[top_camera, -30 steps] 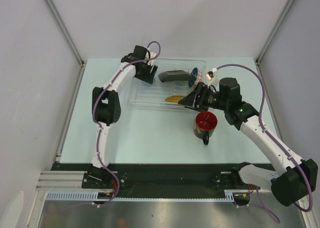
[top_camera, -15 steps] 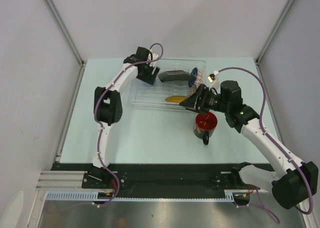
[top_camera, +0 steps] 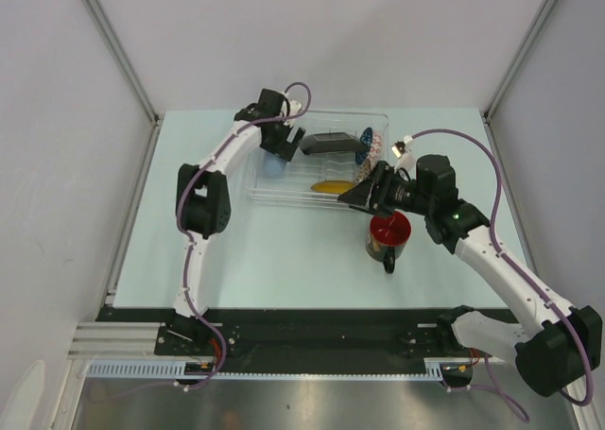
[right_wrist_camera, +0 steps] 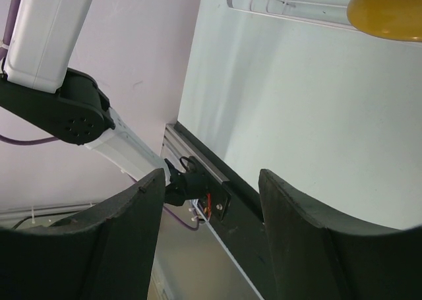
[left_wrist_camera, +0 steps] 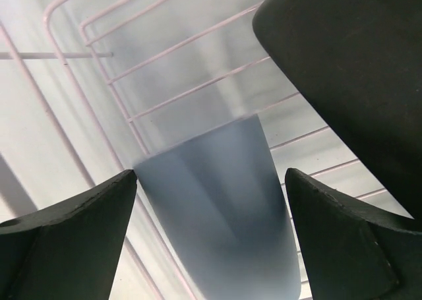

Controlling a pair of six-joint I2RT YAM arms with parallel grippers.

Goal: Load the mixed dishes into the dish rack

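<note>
The clear dish rack (top_camera: 269,197) holds the dark square plate (top_camera: 326,144), the blue-white mosaic bowl (top_camera: 371,146) standing on edge, and the yellow plate (top_camera: 331,186) at its front. My left gripper (top_camera: 280,149) is open over the rack's left end, and a blurred grey-blue cup-shaped thing (left_wrist_camera: 217,208) sits between its fingers, apart from both. The dark plate (left_wrist_camera: 349,69) is just to its right. My right gripper (top_camera: 355,194) is open and empty at the rack's front right, beside the yellow plate (right_wrist_camera: 389,10). The red-rimmed mug (top_camera: 388,233) stands on the table in front of the rack.
The rack's ribbed bottom (left_wrist_camera: 99,62) lies under the left gripper. Grey walls close in the table on the left, back and right. The black rail (top_camera: 321,321) runs along the near edge. The right arm reaches over the mug.
The left gripper has shifted slightly right over the rack, and a grey-blue thing now shows below it in the rack. The right gripper has barely moved.
</note>
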